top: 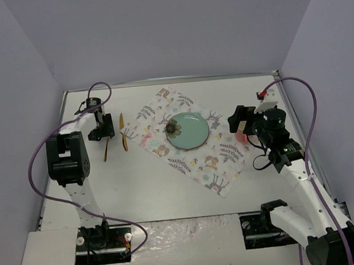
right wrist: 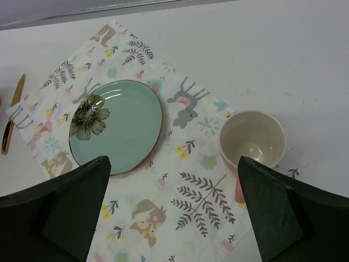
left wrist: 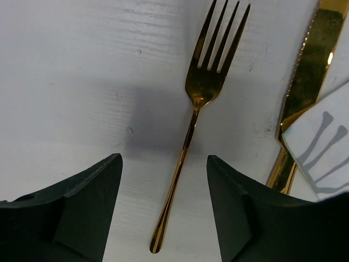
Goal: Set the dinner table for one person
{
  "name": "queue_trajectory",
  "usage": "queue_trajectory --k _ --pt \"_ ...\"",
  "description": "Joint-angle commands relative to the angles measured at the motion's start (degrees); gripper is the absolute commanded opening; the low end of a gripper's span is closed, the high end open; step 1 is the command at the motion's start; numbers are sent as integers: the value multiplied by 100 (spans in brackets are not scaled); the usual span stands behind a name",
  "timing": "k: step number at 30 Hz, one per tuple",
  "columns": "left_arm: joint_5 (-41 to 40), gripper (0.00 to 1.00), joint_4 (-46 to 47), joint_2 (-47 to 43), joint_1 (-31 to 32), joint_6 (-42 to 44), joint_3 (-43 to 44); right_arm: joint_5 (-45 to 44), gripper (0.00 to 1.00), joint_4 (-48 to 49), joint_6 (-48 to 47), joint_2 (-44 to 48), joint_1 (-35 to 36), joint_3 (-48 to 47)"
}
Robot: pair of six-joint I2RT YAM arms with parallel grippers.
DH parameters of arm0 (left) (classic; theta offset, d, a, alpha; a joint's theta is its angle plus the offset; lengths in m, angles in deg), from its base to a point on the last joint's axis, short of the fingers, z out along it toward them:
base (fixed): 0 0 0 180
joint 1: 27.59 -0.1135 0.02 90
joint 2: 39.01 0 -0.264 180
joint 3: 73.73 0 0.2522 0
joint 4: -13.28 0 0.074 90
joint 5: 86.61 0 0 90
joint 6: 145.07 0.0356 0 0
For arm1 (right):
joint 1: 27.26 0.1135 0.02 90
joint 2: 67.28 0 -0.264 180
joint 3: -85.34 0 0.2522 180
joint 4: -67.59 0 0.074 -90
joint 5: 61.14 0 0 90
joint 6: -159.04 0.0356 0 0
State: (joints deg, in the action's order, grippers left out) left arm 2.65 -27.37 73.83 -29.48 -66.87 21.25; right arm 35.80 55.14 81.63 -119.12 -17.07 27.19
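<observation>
The left pincer (top: 102,130) (left wrist: 163,161) hangs released and empty above the slim gold metal fork (left wrist: 199,93) (top: 106,149). Its two dark fingers (left wrist: 82,207) are spread wide to either side of the fork's handle and do not touch it. The fork lies flat on the dinner table (top: 169,194), a large white rectangular tabletop with thin metal edging that fills the walled workspace and carries everything else. Just right of the fork lies a gold metal knife (left wrist: 305,71) (top: 123,137); in the left wrist view, a corner of the white floral-and-deer-printed cloth placemat (top: 198,161) (right wrist: 185,207) covers part of its handle. The placemat lies turned at an angle near the middle of the tabletop. On it rests a round mint-green plate (top: 189,131) (right wrist: 125,125) with a gold rim and a dark flower painted at its left edge. The right pincer (top: 240,120) (right wrist: 173,164) is also released and grips nothing, hovering over the right side of the placemat. A small cream-coloured round cup (right wrist: 252,139) stands upright there, at the placemat's right edge and well apart from the plate.
</observation>
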Motion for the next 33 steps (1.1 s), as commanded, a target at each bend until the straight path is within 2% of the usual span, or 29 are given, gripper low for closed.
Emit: queue_trajectory --k 1,8,12,15,27,33 --pt "74 53 43 0 -136 247 325 9 100 432 -64 96 44 0" --pt "227 29 102 247 -147 387 233 -32 100 432 -71 9 44 16" --pt "318 8 140 364 -145 438 185 -44 100 432 -64 16 44 34" --pt "406 1 101 432 -169 496 231 -51 100 432 -64 17 44 43" --pt "566 0 -254 -474 -185 642 1067 -94 100 425 -34 14 44 103" --pt "858 0 -503 -605 223 1130 1822 -141 100 396 77 61 44 158"
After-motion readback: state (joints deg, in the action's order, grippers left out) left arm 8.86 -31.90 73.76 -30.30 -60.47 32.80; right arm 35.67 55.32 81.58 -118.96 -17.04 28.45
